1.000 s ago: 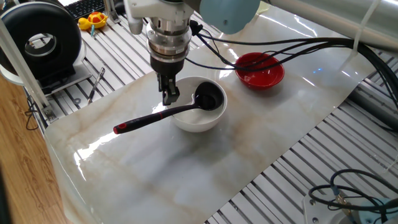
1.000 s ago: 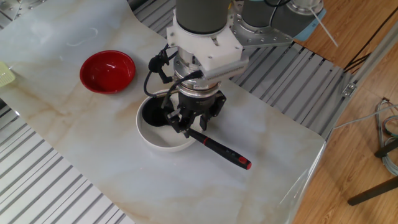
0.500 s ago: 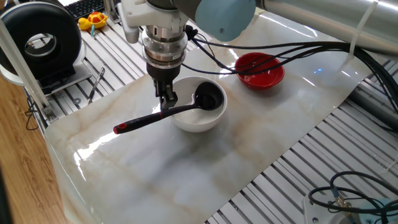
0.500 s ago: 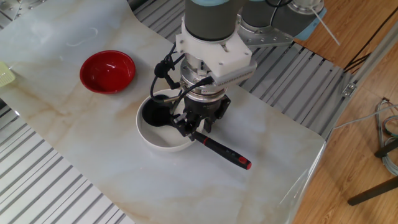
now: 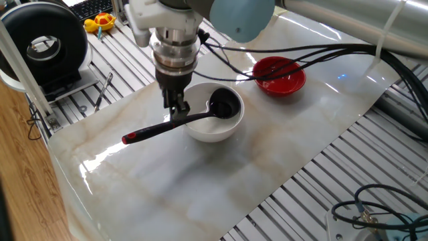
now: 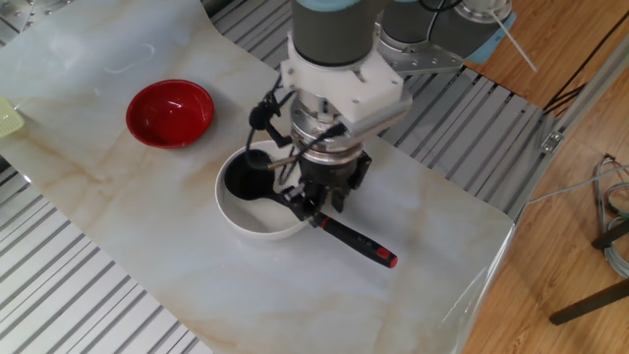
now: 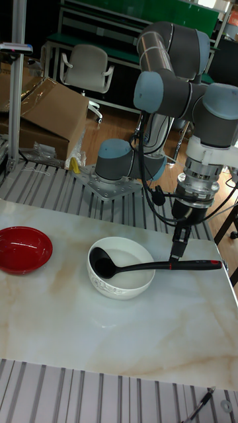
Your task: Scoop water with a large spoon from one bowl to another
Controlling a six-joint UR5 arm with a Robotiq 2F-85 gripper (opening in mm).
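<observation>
The black large spoon (image 5: 175,120) lies with its scoop (image 7: 100,262) inside the white bowl (image 5: 214,127) and its handle resting on the rim, red end (image 6: 388,259) pointing out over the marble sheet. My gripper (image 5: 177,111) stands upright just outside the bowl's rim. It is open, with its tips just above the handle. Water in the white bowl (image 7: 122,277) is too clear to make out. The small red bowl (image 5: 279,75) sits apart on the sheet (image 6: 170,113), and looks empty (image 7: 23,249).
The marble sheet (image 5: 200,181) lies on a slotted metal table (image 5: 334,174). A black round device (image 5: 43,43) and a yellow toy (image 5: 100,22) sit at the far left. Black cables (image 5: 321,50) run along the arm. Cardboard boxes (image 7: 46,112) stand behind the table.
My gripper has shifted a little along the handle away from the bowl and come lower, down towards the handle. The spoon and both bowls have not moved.
</observation>
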